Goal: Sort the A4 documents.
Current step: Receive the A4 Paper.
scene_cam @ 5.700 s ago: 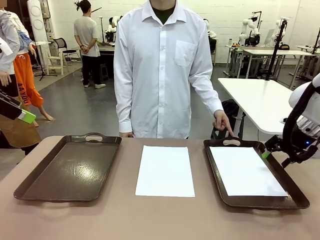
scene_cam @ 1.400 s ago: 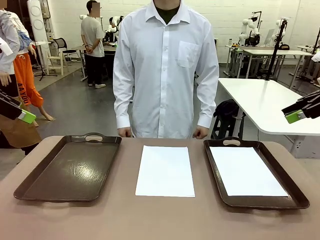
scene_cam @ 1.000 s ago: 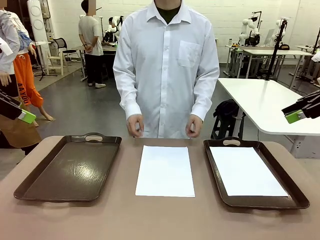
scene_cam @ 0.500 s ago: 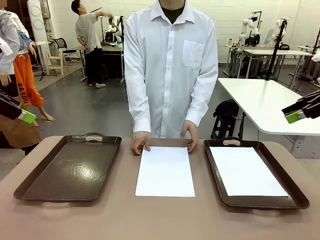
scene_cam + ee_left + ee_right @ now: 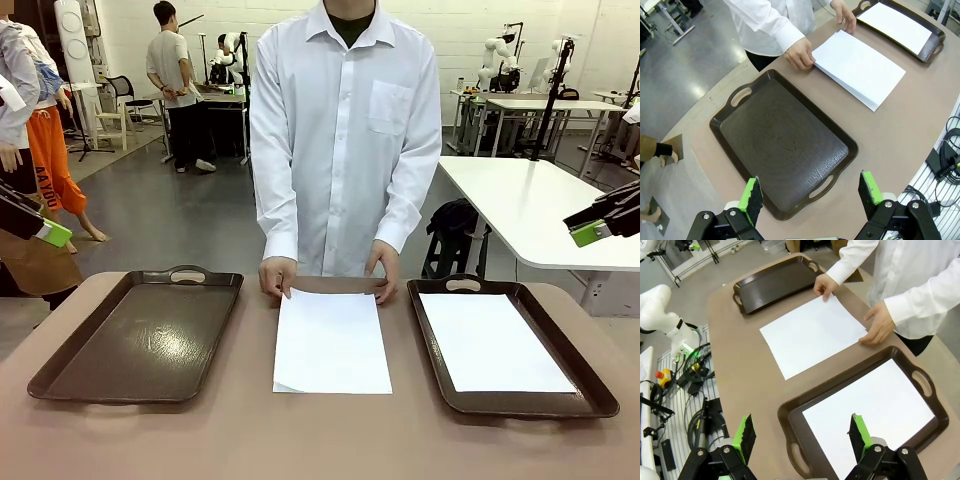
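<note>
Person at the middle sheet

Person's hands rest on the far corners of the A4 document lying between the left tray and right tray. Second sheet lies in the right tray. Left gripper and right gripper both spread wide, holding nothing.

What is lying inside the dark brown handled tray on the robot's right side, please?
A plain white A4 paper sheet lies flat inside the dark brown handled tray. Whether more sheets lie beneath it cannot be seen.
</note>
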`<action>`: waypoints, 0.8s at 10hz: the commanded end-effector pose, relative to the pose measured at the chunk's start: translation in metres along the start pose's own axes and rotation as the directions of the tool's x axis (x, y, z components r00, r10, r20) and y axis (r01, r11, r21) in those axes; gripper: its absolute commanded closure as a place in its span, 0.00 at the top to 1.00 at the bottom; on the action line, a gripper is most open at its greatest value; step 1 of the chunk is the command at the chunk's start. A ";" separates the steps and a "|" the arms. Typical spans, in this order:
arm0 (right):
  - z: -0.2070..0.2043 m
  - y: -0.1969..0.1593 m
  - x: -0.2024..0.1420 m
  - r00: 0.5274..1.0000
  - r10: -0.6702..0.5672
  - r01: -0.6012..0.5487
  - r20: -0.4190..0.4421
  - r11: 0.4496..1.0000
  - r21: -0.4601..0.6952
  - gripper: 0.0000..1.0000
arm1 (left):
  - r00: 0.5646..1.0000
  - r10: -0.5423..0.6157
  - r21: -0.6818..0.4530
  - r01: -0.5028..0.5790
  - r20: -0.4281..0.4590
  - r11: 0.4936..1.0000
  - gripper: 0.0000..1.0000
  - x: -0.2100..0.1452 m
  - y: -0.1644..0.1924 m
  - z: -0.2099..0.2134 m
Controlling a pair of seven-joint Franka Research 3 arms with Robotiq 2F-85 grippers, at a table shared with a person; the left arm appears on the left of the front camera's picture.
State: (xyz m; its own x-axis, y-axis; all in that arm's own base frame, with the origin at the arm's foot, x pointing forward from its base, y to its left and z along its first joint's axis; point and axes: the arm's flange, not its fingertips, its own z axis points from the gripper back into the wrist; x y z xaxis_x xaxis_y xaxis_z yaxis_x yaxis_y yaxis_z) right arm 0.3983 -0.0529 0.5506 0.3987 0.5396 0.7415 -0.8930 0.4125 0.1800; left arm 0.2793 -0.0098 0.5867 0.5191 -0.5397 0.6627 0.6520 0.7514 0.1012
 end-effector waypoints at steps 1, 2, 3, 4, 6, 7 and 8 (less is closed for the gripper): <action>0.000 0.001 0.000 1.000 0.001 -0.001 0.002 1.000 0.002 0.97 | 1.000 0.001 0.000 -0.001 0.000 1.000 1.00 0.000 0.001 0.000; 0.000 0.001 0.000 1.000 0.001 -0.001 0.002 1.000 0.002 0.97 | 1.000 0.001 0.000 -0.001 0.000 1.000 1.00 0.000 0.001 0.000; 0.000 0.001 0.000 1.000 0.001 -0.001 0.002 1.000 0.002 0.97 | 1.000 0.001 0.000 -0.001 0.000 1.000 1.00 0.000 0.001 0.000; 0.000 0.001 0.000 1.000 0.001 -0.001 0.002 1.000 0.002 0.97 | 1.000 0.001 0.000 -0.001 0.000 1.000 1.00 0.000 0.001 0.000; 0.000 0.001 0.000 1.000 0.001 -0.001 0.002 1.000 0.002 0.97 | 1.000 0.001 0.000 -0.001 0.000 1.000 1.00 0.000 0.001 0.000; 0.000 0.001 0.000 1.000 0.001 -0.001 0.002 1.000 0.002 0.97 | 1.000 0.001 0.000 -0.001 0.000 1.000 1.00 0.000 0.001 0.000; 0.000 0.001 0.000 1.000 0.001 -0.001 0.002 1.000 0.002 0.97 | 1.000 0.001 0.000 -0.001 0.000 1.000 1.00 0.000 0.001 0.000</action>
State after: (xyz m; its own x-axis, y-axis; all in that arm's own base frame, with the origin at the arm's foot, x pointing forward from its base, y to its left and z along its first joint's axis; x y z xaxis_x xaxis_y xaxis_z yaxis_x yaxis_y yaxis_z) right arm 0.3983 -0.0529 0.5506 0.3987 0.5396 0.7415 -0.8930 0.4125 0.1800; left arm 0.2793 -0.0098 0.5867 0.5191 -0.5397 0.6627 0.6520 0.7514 0.1012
